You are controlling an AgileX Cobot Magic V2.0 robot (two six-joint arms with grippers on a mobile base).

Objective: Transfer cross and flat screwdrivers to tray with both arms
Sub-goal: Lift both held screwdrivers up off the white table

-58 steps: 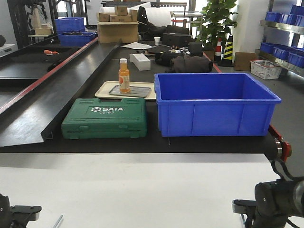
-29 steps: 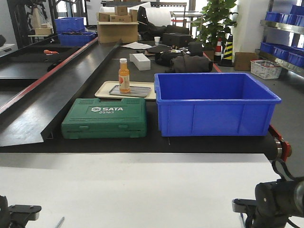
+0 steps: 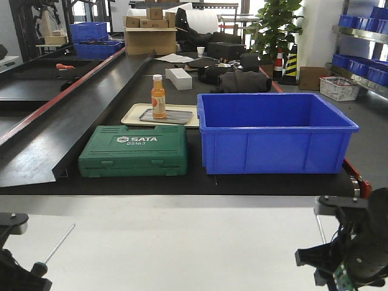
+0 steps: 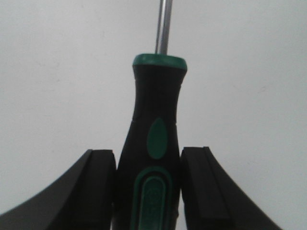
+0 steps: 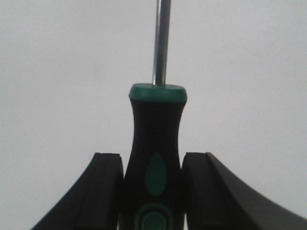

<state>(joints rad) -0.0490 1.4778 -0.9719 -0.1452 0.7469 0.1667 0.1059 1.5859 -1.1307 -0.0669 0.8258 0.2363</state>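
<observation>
Ahead of L claw point(image 4: 147, 160): green case point(image 3: 133, 159), blue bin point(image 3: 276, 136).

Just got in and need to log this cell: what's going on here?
The left end effector is shut on the handle of one black-and-green screwdriver with a thin grey metal shaft. The right end effector is shut on the matching second screwdriver. Both are over the white table, and neither is in a tray yet.

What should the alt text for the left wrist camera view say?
A black-and-green-handled screwdriver with a thin grey metal shaft points up the frame, its handle clamped between the two black fingers of the left pincer, against a plain white surface.
</observation>
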